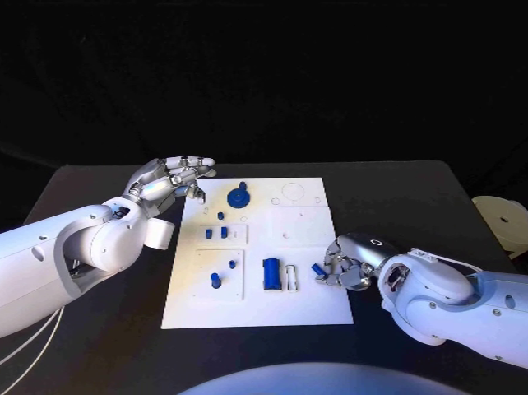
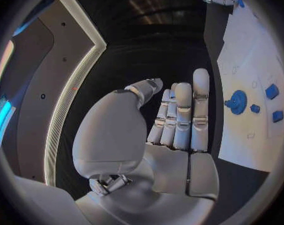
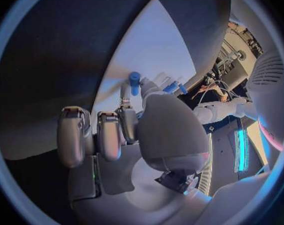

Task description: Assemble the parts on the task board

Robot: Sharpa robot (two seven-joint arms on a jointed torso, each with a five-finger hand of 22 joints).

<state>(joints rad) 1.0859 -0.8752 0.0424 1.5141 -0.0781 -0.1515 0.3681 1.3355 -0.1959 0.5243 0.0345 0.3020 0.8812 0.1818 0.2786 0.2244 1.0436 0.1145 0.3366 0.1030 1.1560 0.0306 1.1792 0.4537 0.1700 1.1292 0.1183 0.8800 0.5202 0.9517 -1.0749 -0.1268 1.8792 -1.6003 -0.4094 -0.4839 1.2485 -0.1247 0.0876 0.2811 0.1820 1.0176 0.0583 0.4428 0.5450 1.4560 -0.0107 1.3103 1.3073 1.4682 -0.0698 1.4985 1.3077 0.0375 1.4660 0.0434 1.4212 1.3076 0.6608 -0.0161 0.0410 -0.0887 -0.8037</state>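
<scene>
Here the white task board (image 1: 312, 309) lies on the black table (image 1: 110, 185) (left hand (image 1: 173, 178) spread, right hand (image 1: 345, 265) pinching a blue peg (image 1: 319, 270)).

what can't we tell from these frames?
- Head view: how the right hand grips the small blue part; its fingers cover the contact.
- Right wrist view: the blue part's shape; too small, partly behind fingers.
- Left wrist view: the task board's far parts; cut off at the circle's rim.
</scene>
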